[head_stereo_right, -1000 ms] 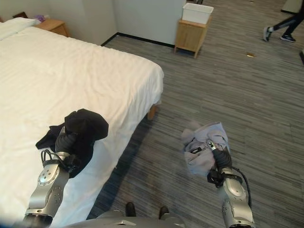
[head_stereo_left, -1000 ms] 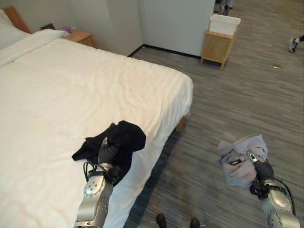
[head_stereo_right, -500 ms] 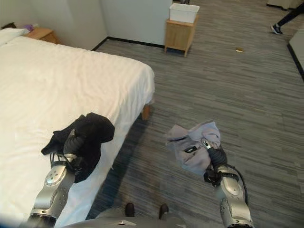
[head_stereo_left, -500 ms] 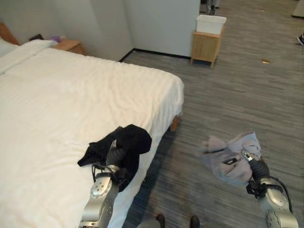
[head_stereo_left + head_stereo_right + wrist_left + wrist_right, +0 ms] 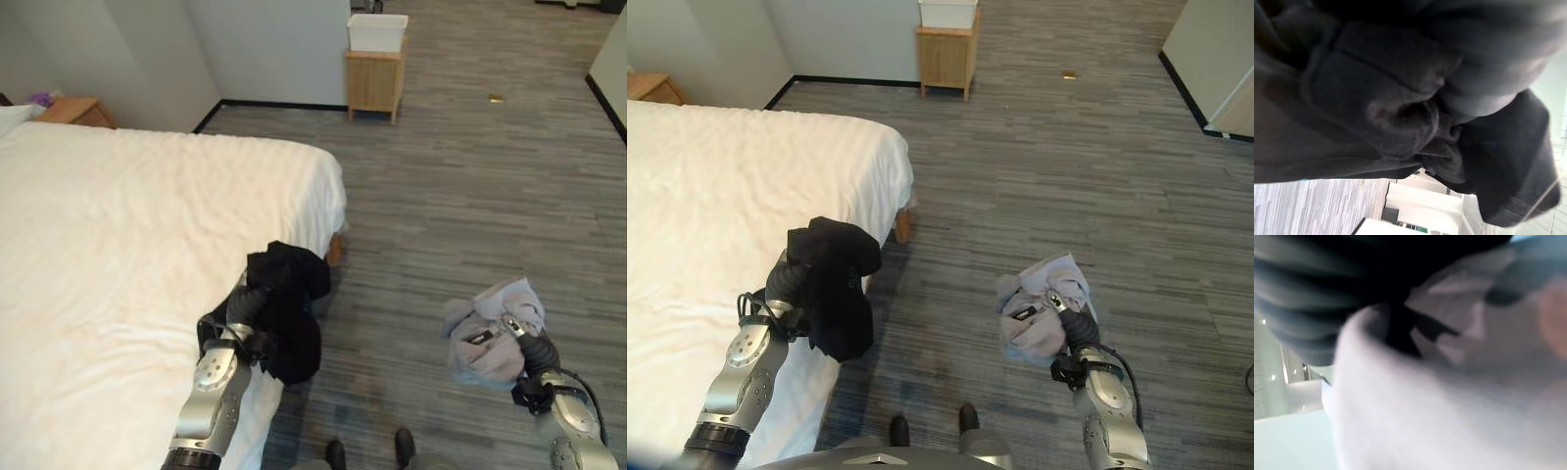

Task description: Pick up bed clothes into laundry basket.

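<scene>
Two garments are being carried, one per hand. Left hand (image 5: 245, 305) is sitting left of centre, low in the frame, at the bed (image 5: 118, 255) edge; black garment (image 5: 287, 308) is draping over it and hanging down past the mattress side, long axis roughly vertical, lower end pointing at the floor (image 5: 460, 196). Fingers are buried under the cloth, so can't tell how they're set; the left wrist view is giving just dark folds (image 5: 1400, 98). Right hand (image 5: 1063, 311) is in the lower right, holding up a bunched grey garment (image 5: 1038, 313); the wad is sitting on top of and around the hand, slightly wider than tall, no clear direction, a loose flap sticking up toward upper right. One silver-tipped finger is poking through the folds, curled into the cloth. Right wrist view is too blurred to read beyond pale fabric (image 5: 1449, 406). White basket (image 5: 377, 31) is standing on a wooden cabinet (image 5: 373, 85) at top centre, well apart from both hands. Nightstand (image 5: 73, 110) is cut off at upper left.
</scene>
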You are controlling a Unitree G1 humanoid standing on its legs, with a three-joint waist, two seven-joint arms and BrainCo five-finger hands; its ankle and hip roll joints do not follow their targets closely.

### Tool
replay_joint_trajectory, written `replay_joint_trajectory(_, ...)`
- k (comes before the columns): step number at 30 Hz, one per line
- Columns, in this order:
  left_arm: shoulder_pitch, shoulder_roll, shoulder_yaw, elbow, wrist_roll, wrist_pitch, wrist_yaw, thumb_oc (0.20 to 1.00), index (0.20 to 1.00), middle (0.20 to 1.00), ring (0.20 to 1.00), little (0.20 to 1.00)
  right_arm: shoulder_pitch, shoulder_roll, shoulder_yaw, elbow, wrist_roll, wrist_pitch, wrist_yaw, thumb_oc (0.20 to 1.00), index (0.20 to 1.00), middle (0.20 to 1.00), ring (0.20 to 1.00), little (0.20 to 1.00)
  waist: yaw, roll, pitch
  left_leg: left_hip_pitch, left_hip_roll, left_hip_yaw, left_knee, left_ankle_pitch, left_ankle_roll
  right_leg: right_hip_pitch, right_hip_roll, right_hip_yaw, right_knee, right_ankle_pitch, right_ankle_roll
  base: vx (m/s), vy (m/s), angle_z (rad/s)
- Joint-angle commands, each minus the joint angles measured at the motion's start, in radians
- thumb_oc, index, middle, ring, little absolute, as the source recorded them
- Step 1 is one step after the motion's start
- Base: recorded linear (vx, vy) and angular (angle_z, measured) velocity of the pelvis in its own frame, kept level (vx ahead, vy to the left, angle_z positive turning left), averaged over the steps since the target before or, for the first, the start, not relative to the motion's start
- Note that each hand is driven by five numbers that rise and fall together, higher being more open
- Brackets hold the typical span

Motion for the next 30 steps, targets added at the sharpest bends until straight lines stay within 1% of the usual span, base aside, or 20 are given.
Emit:
replay_joint_trajectory(1,-0.008,0.039,0.055,-0.033,-0.019,-0.073,0.008,0.200,0.200,0.200,0.200,0.200,-0.082,-0.006,-0.030,-0.040,0.050,-0.077,0.000,0.200,0.200,0.200,0.200,0.200,0.047,-0.042,-0.061,-0.060,-0.080,-0.075,0.022,-0.025,0.038,-0.021,0.087,-0.014,0.012,-0.071,-0.011,0.05,0.029,-0.06)
replay_joint_trajectory(6,0.017,0.034,0.097,-0.019,-0.027,-0.078,0.024,0.200,0.200,0.200,0.200,0.200,-0.103,-0.011,-0.018,-0.035,0.047,-0.081,-0.011,0.200,0.200,0.200,0.200,0.200,0.063,-0.038,-0.066,-0.047,-0.088,-0.070,0.032,-0.049,0.047,-0.002,0.071,-0.037,0.015,-0.088,-0.012,0.07,0.049,-0.06)
replay_joint_trajectory(8,0.006,0.034,0.103,-0.002,-0.032,-0.077,0.043,0.200,0.200,0.200,0.200,0.200,-0.126,-0.007,-0.002,-0.035,0.039,-0.080,-0.017,0.200,0.200,0.200,0.200,0.200,0.067,-0.012,-0.038,-0.031,-0.076,-0.063,0.042,-0.073,0.062,-0.104,0.058,-0.065,0.267,-0.126,0.020,0.04,0.083,0.02)
replay_joint_trajectory(9,-0.003,0.038,0.101,0.002,-0.026,-0.075,0.049,0.200,0.200,0.200,0.200,0.200,-0.128,-0.003,-0.001,-0.040,0.032,-0.078,-0.016,0.200,0.200,0.200,0.200,0.200,0.060,-0.007,-0.022,-0.022,-0.069,-0.066,0.050,-0.081,0.068,-0.153,0.056,-0.065,0.389,-0.104,0.056,0.07,0.055,-0.04)
replay_joint_trajectory(11,-0.015,0.047,0.090,0.002,-0.016,-0.074,0.046,0.200,0.200,0.200,0.200,0.200,-0.126,0.000,-0.002,-0.045,0.028,-0.075,-0.013,0.200,0.200,0.200,0.200,0.200,0.042,0.000,0.001,-0.004,-0.057,-0.090,0.058,-0.090,0.067,-0.247,0.067,-0.079,0.479,-0.057,0.083,0.12,0.016,0.00)
replay_joint_trajectory(12,-0.026,0.051,0.085,0.006,-0.010,-0.076,0.047,0.200,0.200,0.200,0.200,0.200,-0.120,0.004,-0.005,-0.049,0.030,-0.076,-0.008,0.200,0.200,0.200,0.200,0.200,0.026,0.000,0.004,0.011,-0.054,-0.105,0.050,-0.095,0.065,-0.294,0.075,-0.082,0.458,-0.059,0.076,0.24,-0.017,0.01)
replay_joint_trajectory(14,-0.042,0.054,0.082,-0.001,-0.003,-0.074,0.042,0.200,0.200,0.200,0.200,0.200,-0.109,0.003,-0.019,-0.056,0.035,-0.075,-0.005,0.200,0.200,0.200,0.200,0.200,0.000,0.003,-0.004,0.060,-0.045,-0.132,0.014,-0.113,0.055,-0.329,0.078,-0.113,0.325,-0.069,0.053,0.37,-0.068,0.04)
replay_joint_trajectory(16,-0.062,0.054,0.070,0.008,-0.005,-0.076,0.038,0.200,0.200,0.200,0.200,0.200,-0.095,0.002,-0.031,-0.055,0.042,-0.081,-0.012,0.200,0.200,0.200,0.200,0.200,-0.026,0.001,-0.008,0.100,-0.042,-0.162,0.007,-0.135,0.046,-0.339,0.077,-0.089,0.185,-0.035,0.042,0.40,-0.090,0.38)
replay_joint_trajectory(18,-0.087,0.056,0.058,0.018,-0.002,-0.077,0.037,0.200,0.200,0.200,0.200,0.200,-0.081,0.004,-0.045,-0.062,0.046,-0.085,-0.019,0.200,0.200,0.200,0.200,0.200,-0.054,-0.003,-0.010,0.134,-0.029,-0.190,0.007,-0.160,0.026,-0.366,0.056,-0.039,0.058,0.010,0.060,0.43,-0.109,0.66)
replay_joint_trajectory(20,-0.092,0.055,0.050,0.019,-0.001,-0.080,0.036,0.200,0.200,0.200,0.200,0.200,-0.074,0.005,-0.051,-0.073,0.044,-0.083,-0.022,0.200,0.200,0.200,0.200,0.200,-0.070,0.003,-0.012,0.153,-0.015,-0.199,0.009,-0.176,0.015,-0.385,0.033,-0.046,0.028,0.032,0.075,0.37,-0.137,0.60)
replay_joint_trajectory(21,-0.099,0.055,0.047,0.025,0.005,-0.085,0.036,0.200,0.200,0.200,0.200,0.200,-0.074,0.008,-0.051,-0.065,0.047,-0.085,-0.019,0.200,0.200,0.200,0.200,0.200,-0.076,-0.002,-0.025,0.203,-0.003,-0.189,0.006,-0.202,-0.005,-0.391,0.003,-0.116,0.041,0.063,0.082,0.57,-0.264,0.65)
replay_joint_trajectory(22,-0.099,0.044,0.045,0.027,0.009,-0.084,0.029,0.200,0.200,0.200,0.200,0.200,-0.078,0.007,-0.045,-0.048,0.049,-0.084,-0.016,0.200,0.200,0.200,0.200,0.200,-0.085,-0.003,-0.048,0.221,0.018,-0.186,0.026,-0.191,-0.021,-0.361,-0.012,-0.171,0.048,0.082,0.062,0.59,-0.259,0.41)
replay_joint_trajectory(23,-0.098,0.044,0.046,0.027,0.009,-0.084,0.029,0.200,0.200,0.200,0.200,0.200,-0.078,0.006,-0.044,-0.047,0.049,-0.084,-0.016,0.200,0.200,0.200,0.200,0.200,-0.089,-0.001,-0.048,0.222,0.021,-0.188,0.026,-0.192,-0.022,-0.359,-0.012,-0.175,0.046,0.082,0.062,0.43,-0.203,0.10)
replay_joint_trajectory(24,-0.100,0.038,0.043,0.027,0.008,-0.084,0.028,0.200,0.200,0.200,0.200,0.200,-0.079,0.005,-0.043,-0.039,0.051,-0.087,-0.014,0.200,0.200,0.200,0.200,0.200,-0.098,0.005,-0.060,0.217,0.045,-0.186,0.065,-0.149,-0.041,-0.347,0.004,-0.162,0.063,0.083,0.048,0.33,-0.197,-0.28)
replay_joint_trajectory(25,-0.100,0.031,0.040,0.029,0.001,-0.083,0.029,0.200,0.200,0.200,0.200,0.200,-0.082,-0.001,-0.040,-0.039,0.054,-0.087,-0.011,0.200,0.200,0.200,0.200,0.200,-0.103,0.014,-0.070,0.208,0.080,-0.176,0.144,-0.076,-0.070,-0.331,0.022,-0.168,0.085,0.074,0.034,0.60,-0.397,-0.14)
replay_joint_trajectory(26,-0.104,0.017,0.033,0.033,-0.015,-0.078,0.027,0.200,0.200,0.200,0.200,0.200,-0.087,-0.014,-0.038,-0.044,0.081,-0.090,-0.004,0.200,0.200,0.200,0.200,0.200,-0.102,0.015,-0.070,0.136,0.098,-0.150,0.371,0.077,-0.112,-0.247,0.043,-0.190,0.067,0.049,0.005,0.45,-0.307,0.23)
replay_joint_trajectory(27,-0.104,0.018,0.033,0.033,-0.015,-0.078,0.027,0.200,0.200,0.200,0.200,0.200,-0.087,-0.013,-0.037,-0.043,0.081,-0.090,-0.003,0.200,0.200,0.200,0.200,0.200,-0.105,0.017,-0.073,0.132,0.100,-0.153,0.375,0.072,-0.111,-0.246,0.044,-0.193,0.064,0.045,0.007,0.42,-0.345,0.30)
replay_joint_trajectory(28,-0.101,0.020,0.027,0.036,-0.014,-0.072,0.025,0.200,0.200,0.200,0.200,0.200,-0.089,-0.026,-0.040,-0.043,0.089,-0.092,-0.003,0.200,0.200,0.200,0.200,0.200,-0.101,0.000,-0.061,0.064,0.104,-0.122,0.536,0.136,-0.122,-0.197,0.042,-0.197,0.052,0.028,-0.015,0.41,-0.456,0.11)
replay_joint_trajectory(29,-0.101,0.024,0.023,0.033,-0.028,-0.070,0.021,0.200,0.200,0.200,0.200,0.200,-0.091,-0.049,-0.042,-0.037,0.096,-0.094,-0.015,0.200,0.200,0.200,0.200,0.200,-0.069,-0.048,-0.026,-0.046,0.097,-0.073,0.769,0.181,-0.103,-0.111,0.030,-0.184,0.042,-0.013,-0.055,0.51,-0.593,-0.18)
replay_joint_trajectory(30,-0.101,0.023,0.020,0.032,-0.042,-0.068,0.024,0.200,0.200,0.200,0.200,0.200,-0.095,-0.058,-0.044,-0.030,0.098,-0.093,-0.028,0.200,0.200,0.200,0.200,0.200,-0.051,-0.063,-0.007,-0.114,0.090,-0.045,0.827,0.160,-0.090,-0.074,0.031,-0.180,0.039,-0.035,-0.070,0.50,-0.529,-0.28)
